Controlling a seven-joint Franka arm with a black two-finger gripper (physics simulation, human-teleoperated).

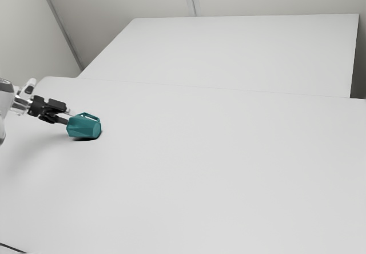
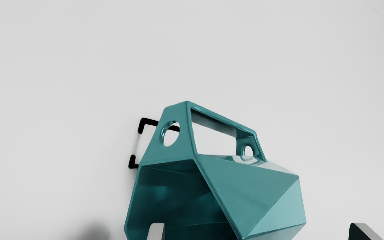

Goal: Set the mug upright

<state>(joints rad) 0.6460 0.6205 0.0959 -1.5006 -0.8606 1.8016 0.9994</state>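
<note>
Mug (image 2: 252, 186) lies on its side, handle (image 2: 182, 113) uppermost, mouth (image 2: 178, 196) facing gripper (image 2: 259, 231), jaws apart, one finger (image 2: 156, 232) at that mouth, likely to straddle its wall.

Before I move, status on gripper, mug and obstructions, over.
Gripper open, at mug. Mug on its side, mouth toward gripper, handle up. One fingertip overlaps the mouth in wrist view; can't tell if inside.

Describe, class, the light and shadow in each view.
Exterior view: a dark, narrow shadow under the mug; a faint, soft-edged one on the table. Wrist view: a blurry grey shadow beside the mug, its inside dark, its outer facets paler.
</note>
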